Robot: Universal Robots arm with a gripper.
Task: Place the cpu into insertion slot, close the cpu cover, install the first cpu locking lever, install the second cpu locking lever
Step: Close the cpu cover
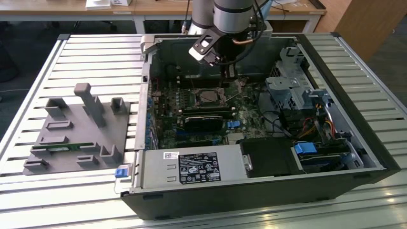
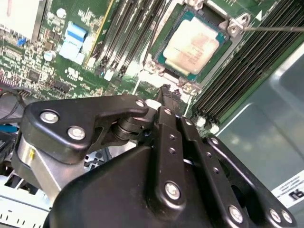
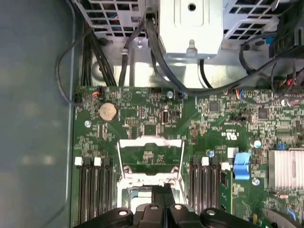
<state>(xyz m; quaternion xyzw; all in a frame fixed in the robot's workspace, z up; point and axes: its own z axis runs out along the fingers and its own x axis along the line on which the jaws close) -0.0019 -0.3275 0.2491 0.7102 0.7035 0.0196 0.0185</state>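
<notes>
Already the cpu (image 2: 192, 45) sits in its socket (image 2: 223, 47), cpu cover (image 3: 151, 141) open, claw (image 2: 165, 90) pressed together above.

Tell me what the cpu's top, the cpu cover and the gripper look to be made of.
The cpu: dull silver-grey metal top, by its soft matte sheen. The cpu cover: thin bare sheet metal, likely steel, pale grey with bright edges. The gripper: matte black, probably anodised metal or hard plastic; shiny silver screw heads.
</notes>
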